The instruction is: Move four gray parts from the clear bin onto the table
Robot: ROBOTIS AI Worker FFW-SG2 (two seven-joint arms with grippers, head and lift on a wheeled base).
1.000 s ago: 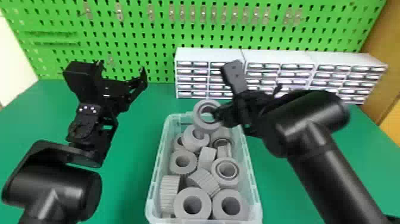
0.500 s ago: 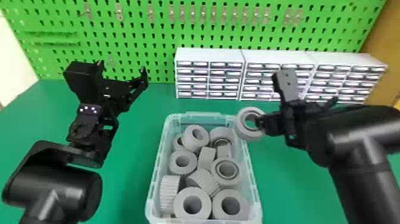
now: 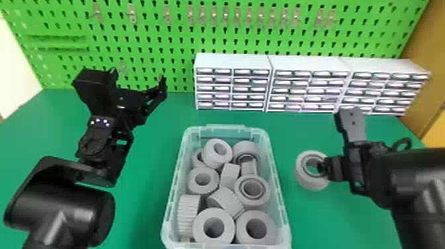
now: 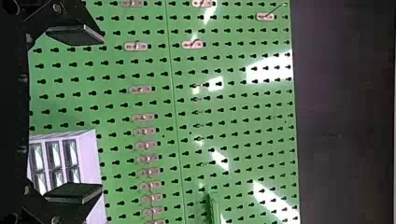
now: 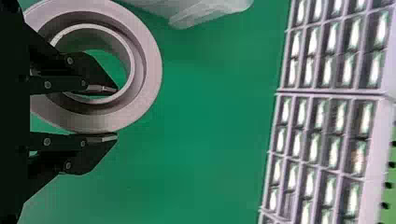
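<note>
1. Change: relative to the earlier frames, the gray part [image 3: 302, 175] has shifted from above the clear bin [image 3: 225, 128] to its three o'clock side.
2. Pose: right gripper [image 3: 322, 167] points toward nine o'clock; left gripper [image 3: 138, 79], spread wide, is parked at the bin's ten o'clock.
3. Grasp: the right gripper pinches the part's wall, one finger [image 5: 95, 74] inside the bore; the part lies at its nine o'clock.

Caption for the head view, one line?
Right gripper pinches a gray ring beside the clear bin of gray parts.
</note>
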